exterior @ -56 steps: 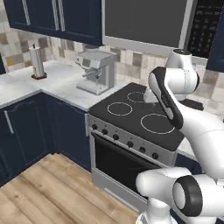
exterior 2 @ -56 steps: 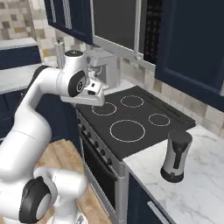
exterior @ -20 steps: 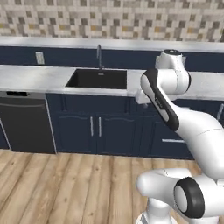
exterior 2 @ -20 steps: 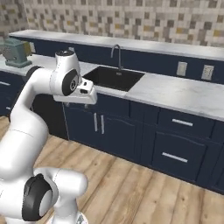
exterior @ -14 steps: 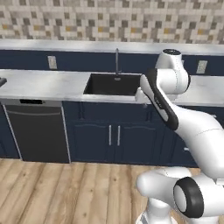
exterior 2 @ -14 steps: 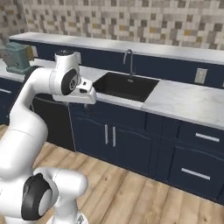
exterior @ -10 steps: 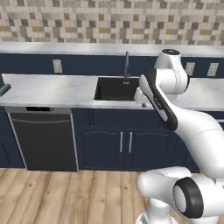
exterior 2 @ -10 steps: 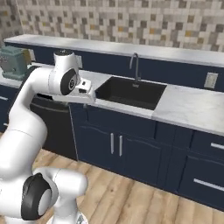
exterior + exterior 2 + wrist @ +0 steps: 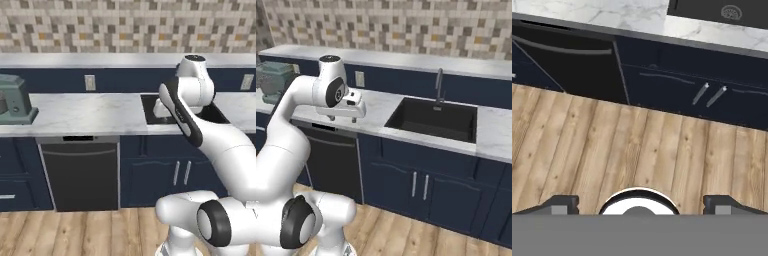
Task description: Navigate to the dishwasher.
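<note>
— Where's the dishwasher [image 9: 80, 175]?

— Lower left of the left base view, a dark panel under the marble counter [image 9: 85, 112], with navy cabinet doors [image 9: 170, 172] to its right. In the hand view it sits at the upper left.

— And the gripper [image 9: 640, 204]?

— Spread wide and empty; its fingertips [image 9: 559, 204] stand far apart at the bottom of the hand view, over the wooden floor [image 9: 637, 150]. The sink [image 9: 433, 119] lies at centre right of the right base view.

Even, bright rendered light throughout — no glare, only soft shading under the surface's [image 9: 90, 112] overhang; all three views slightly soft and low in detail.
</note>
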